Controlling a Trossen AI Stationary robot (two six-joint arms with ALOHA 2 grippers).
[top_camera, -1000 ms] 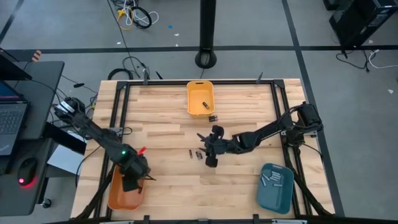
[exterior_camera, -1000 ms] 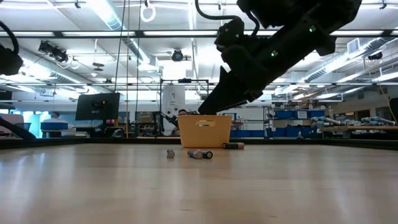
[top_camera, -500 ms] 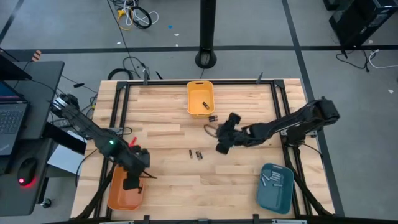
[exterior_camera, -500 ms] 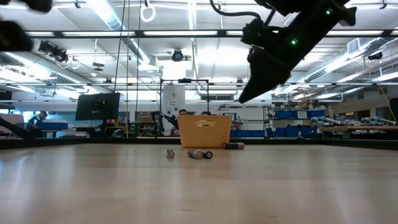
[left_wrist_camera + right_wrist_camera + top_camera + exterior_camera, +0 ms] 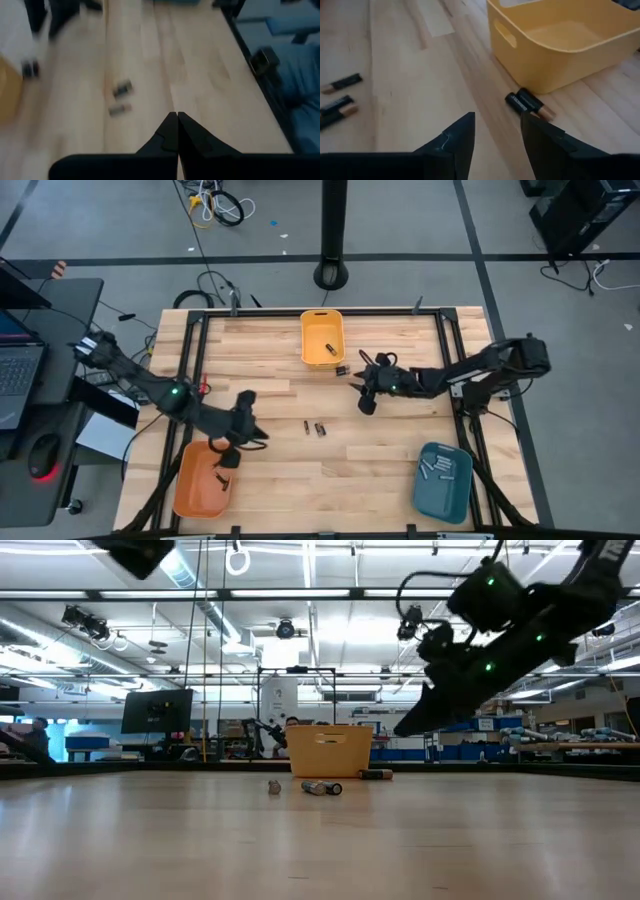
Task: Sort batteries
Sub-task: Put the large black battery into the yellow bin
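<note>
Three batteries [image 5: 314, 428] lie close together mid-table, also seen in the left wrist view [image 5: 120, 98]. Two more batteries lie on the wood against the yellow bin [image 5: 560, 45]; one more [image 5: 328, 348] lies inside that bin. My right gripper [image 5: 496, 131] hovers open just short of the batteries by the bin [image 5: 342, 369], pointing at them. My left gripper [image 5: 176, 131] is shut and holds nothing, raised beside the orange bin [image 5: 192, 485] and aimed at the mid-table batteries.
A blue bin [image 5: 443, 480] with several batteries stands at the near right corner. A small dark piece [image 5: 222, 480] lies in the orange bin. A black frame rail [image 5: 452, 350] runs along the table's sides. Bare wood lies between the bins.
My left gripper has risen out of the orange bin, swung toward the table's middle and turned about. My right gripper has pulled back from the table's middle toward the far edge and right, ending near the batteries beside the yellow bin. The batteries have not moved.
</note>
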